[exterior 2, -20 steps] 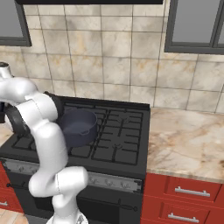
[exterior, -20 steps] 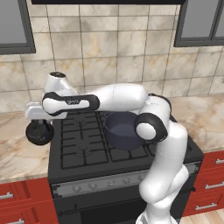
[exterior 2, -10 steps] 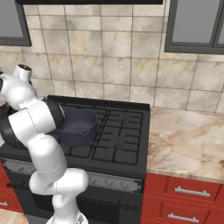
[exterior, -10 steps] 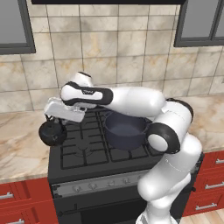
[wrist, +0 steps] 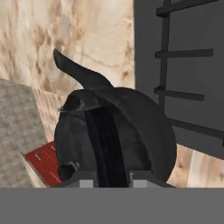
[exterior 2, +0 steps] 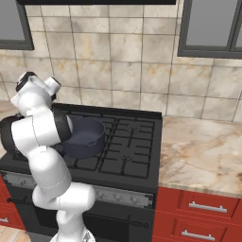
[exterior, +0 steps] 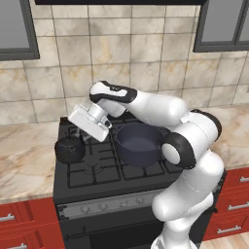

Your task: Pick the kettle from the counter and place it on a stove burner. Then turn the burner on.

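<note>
The small black kettle [exterior: 69,149] hangs over the left edge of the black stove, beside the left-front stove burner [exterior: 93,168]. My gripper [exterior: 79,137] reaches down to it from the upper right and is shut on its arched handle. In the hand view the kettle [wrist: 114,131] sits right under my gripper [wrist: 113,178], the handle strip runs between the two tips, and the spout [wrist: 75,71] points away. Beneath it lie the beige counter [wrist: 87,35] and the grate bars [wrist: 175,57]. I cannot tell whether the kettle touches the grate. The counter [exterior: 24,158] lies to the stove's left.
A large dark grey pot [exterior: 139,143] [exterior 2: 85,137] sits mid-stove, close to the right of the kettle. Burner knobs [exterior: 113,206] line the stove's front panel. More counter [exterior 2: 203,151] with red drawers [exterior 2: 203,208] lies to the right. A tiled wall stands behind.
The arm has carried the kettle to the right, from above the counter to the stove's left edge. The grip has stayed shut on the handle.
</note>
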